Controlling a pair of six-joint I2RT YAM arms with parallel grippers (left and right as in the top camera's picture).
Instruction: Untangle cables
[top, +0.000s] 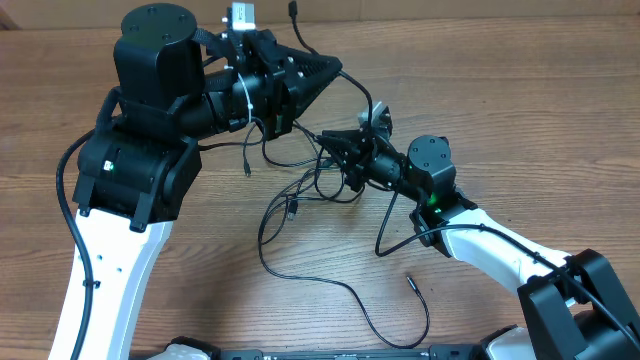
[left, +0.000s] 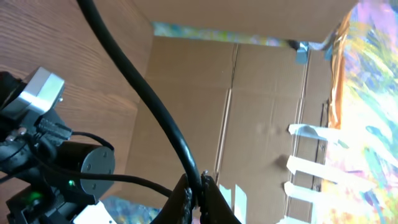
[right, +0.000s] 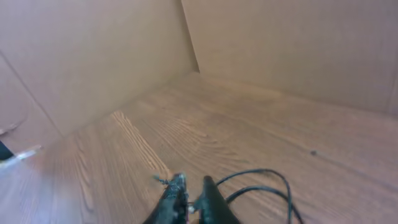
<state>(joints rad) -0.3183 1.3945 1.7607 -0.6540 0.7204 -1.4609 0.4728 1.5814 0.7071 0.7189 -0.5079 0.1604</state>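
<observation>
Both pincers closed among the cables (top: 291, 208) at mid-bench.
The left pincer (top: 333, 70) (left: 198, 190), at the far side, is clamped on one cable. The right pincer (top: 328, 140) (right: 191, 194) has its fingers together beside loops; whether it grips one is unclear. Loose strands trail near across the bench (top: 520, 120).

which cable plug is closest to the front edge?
The plug lying alone on bare wood by the right arm; the others sit further back near the tangle.

The cables (top: 300, 200) sprawl over the middle of the table (top: 540, 100), looping forward to its near edge. The left arm (top: 150, 130) fills the far-left quarter, and the right arm (top: 490, 240) crosses from near-right. Bare wood lies far right. Cardboard walls (right: 298, 50) close the back.
</observation>
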